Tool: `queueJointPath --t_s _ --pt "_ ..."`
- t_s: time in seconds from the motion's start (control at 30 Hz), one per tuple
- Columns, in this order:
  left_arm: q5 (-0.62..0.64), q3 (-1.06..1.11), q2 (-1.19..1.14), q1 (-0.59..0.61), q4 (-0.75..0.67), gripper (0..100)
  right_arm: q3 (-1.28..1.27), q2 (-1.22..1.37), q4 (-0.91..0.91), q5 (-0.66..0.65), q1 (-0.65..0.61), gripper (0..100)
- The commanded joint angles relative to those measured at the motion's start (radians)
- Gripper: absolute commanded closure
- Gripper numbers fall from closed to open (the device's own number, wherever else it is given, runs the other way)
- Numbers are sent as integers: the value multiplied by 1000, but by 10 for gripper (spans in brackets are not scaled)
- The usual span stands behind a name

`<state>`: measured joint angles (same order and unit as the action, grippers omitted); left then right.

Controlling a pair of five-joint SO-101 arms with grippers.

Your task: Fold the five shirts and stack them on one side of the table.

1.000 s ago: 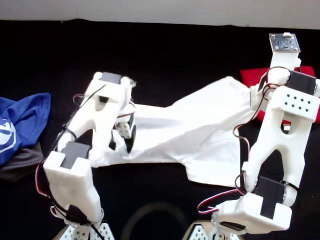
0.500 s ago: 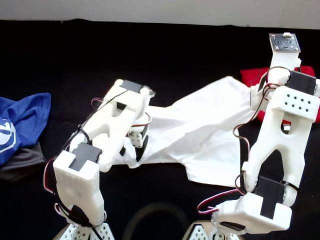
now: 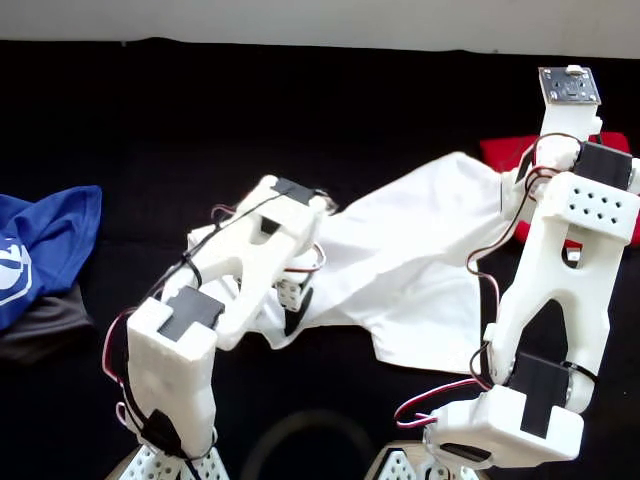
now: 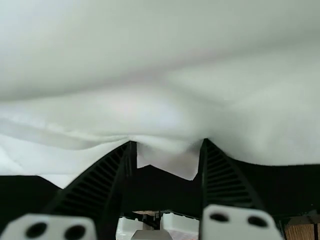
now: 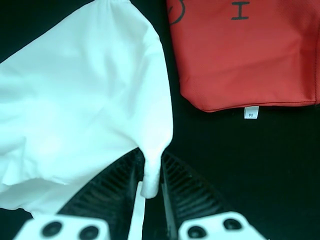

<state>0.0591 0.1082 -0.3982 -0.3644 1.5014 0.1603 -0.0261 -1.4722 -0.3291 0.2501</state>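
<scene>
I see the white shirt (image 3: 410,260) spread mid worktop (image 3: 300,110). L end effector (image 4: 167,147) is open at the white shirt's left hem. R end effector (image 5: 152,167) pinches its far-right corner, just beside the red shirt (image 5: 240,55). Blue shirt (image 3: 45,245) lies well left of the white shirt.

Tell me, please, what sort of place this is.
Probably a robot test bench for folding laundry: a black table, a left arm and right arm mounted at its near edge, and a white shirt, blue shirt and red shirt on it.
</scene>
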Motion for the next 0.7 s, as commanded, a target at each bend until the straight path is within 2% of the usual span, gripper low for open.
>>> queueJointPath --t_s 0.0,0.17,0.23,0.33,0.5,0.67 --pt "5 1 96 -21 35 790 -1 -5 12 5 -5 992" --pt "17 87 105 -27 40 790 -1 -5 10 5 -5 992" --pt "101 114 104 -22 35 787 -1 -5 13 5 -7 992" --pt "227 159 104 -19 -48 787 -1 -5 18 5 -8 992" --pt "239 209 105 -25 -192 787 -1 -5 16 5 -8 992" --pt "241 159 117 -24 -130 789 -1 -5 12 5 -8 992"
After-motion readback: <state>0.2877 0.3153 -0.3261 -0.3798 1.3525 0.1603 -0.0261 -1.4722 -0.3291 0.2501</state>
